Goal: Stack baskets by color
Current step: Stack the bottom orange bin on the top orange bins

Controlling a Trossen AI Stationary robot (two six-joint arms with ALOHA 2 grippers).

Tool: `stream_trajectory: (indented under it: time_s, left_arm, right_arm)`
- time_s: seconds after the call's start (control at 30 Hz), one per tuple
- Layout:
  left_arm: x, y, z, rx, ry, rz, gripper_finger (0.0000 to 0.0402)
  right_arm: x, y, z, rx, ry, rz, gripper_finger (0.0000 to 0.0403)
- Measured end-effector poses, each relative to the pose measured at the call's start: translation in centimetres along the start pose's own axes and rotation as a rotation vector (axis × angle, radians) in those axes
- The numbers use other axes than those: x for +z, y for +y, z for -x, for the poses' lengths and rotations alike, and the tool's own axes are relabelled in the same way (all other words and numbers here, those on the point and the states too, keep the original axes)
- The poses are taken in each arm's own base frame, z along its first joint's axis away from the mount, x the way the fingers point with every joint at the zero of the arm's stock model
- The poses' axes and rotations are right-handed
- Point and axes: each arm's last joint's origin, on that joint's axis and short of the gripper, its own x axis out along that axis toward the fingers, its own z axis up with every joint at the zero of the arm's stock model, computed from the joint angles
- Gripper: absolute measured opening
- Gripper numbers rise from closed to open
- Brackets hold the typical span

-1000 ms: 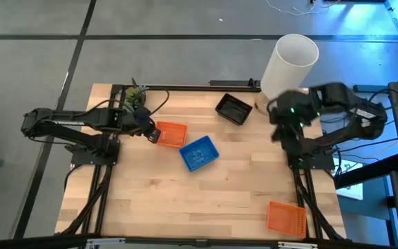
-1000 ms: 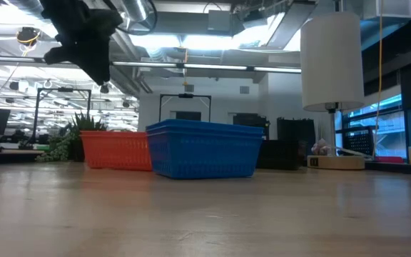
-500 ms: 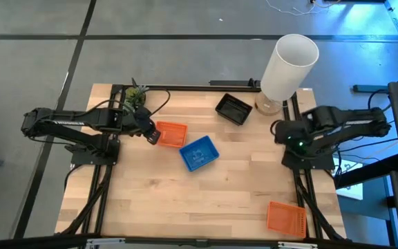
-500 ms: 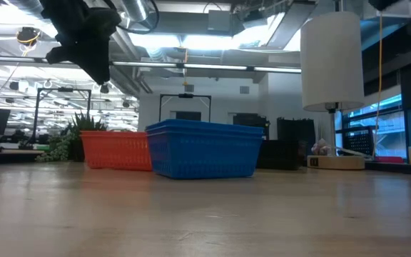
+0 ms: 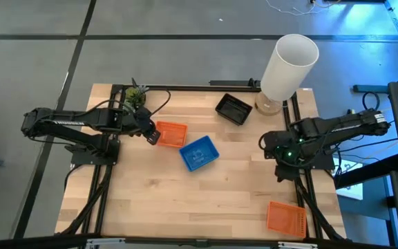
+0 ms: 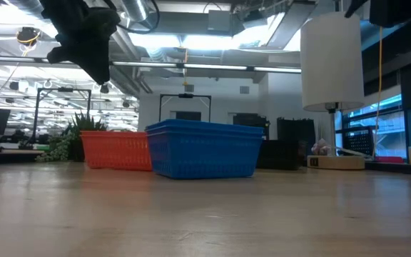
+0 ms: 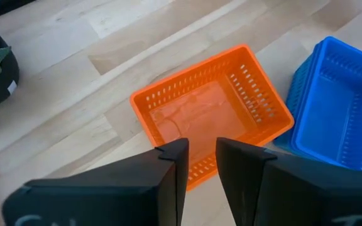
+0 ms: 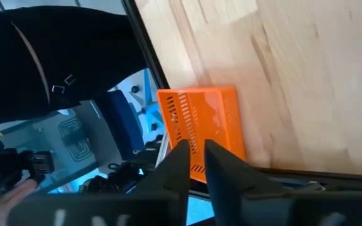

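Currently my left tool (image 5: 152,133) hovers at the nine o'clock edge of one orange basket (image 5: 172,134), fingers a narrow gap apart and gripping nothing; the left wrist view shows them poised above the basket's near wall, which I judge a ready stance for pinching that wall.

The stack of two blue baskets (image 5: 200,153) sits just beside it, toward four o'clock, the two nearly touching. The black basket (image 5: 233,109) lies near the twelve o'clock edge of the surface (image 5: 213,200), next to the tall white cylinder (image 5: 287,66). A small green plant (image 5: 135,95) stands at the eleven o'clock corner.

My right tool (image 5: 271,145) hangs at three o'clock over the surface, its fingers close together in the right wrist view and empty. That camera looks toward the second orange basket (image 5: 286,218), which sits at the five o'clock corner, well apart from its match.

Judgement: the orange pair must be brought together, so one arm waits at each orange basket. Only the blue stack is made so far.
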Motion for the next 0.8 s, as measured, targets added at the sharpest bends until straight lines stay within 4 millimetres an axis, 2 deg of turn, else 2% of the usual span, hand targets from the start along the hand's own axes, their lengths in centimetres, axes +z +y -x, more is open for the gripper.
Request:
stream_trajectory:
  time_s: [0.17, 0.33, 0.57, 0.8]
  left_arm:
    - [0.0, 0.0, 0.0, 0.0, 0.0, 0.002, 0.0074]
    - [0.0, 0.0, 0.0, -0.001, 0.002, 0.005, 0.0072]
    - [0.0, 0.0, 0.0, -0.002, 0.002, 0.004, 0.0071]
    - [0.0, 0.0, 0.0, -0.002, 0.003, 0.002, 0.0073]
  right_arm:
    - [0.0, -0.6, -0.5, -0.011, 0.015, 0.026, 0.0076]
    - [0.3, -0.6, -0.9, -0.001, -0.007, 0.076, 0.0082]
    - [-0.3, -0.3, -2.2, 0.016, 0.051, 0.252, 0.0083]
    - [-0.8, 1.2, -4.1, 0.094, 0.041, 0.48, 0.0083]
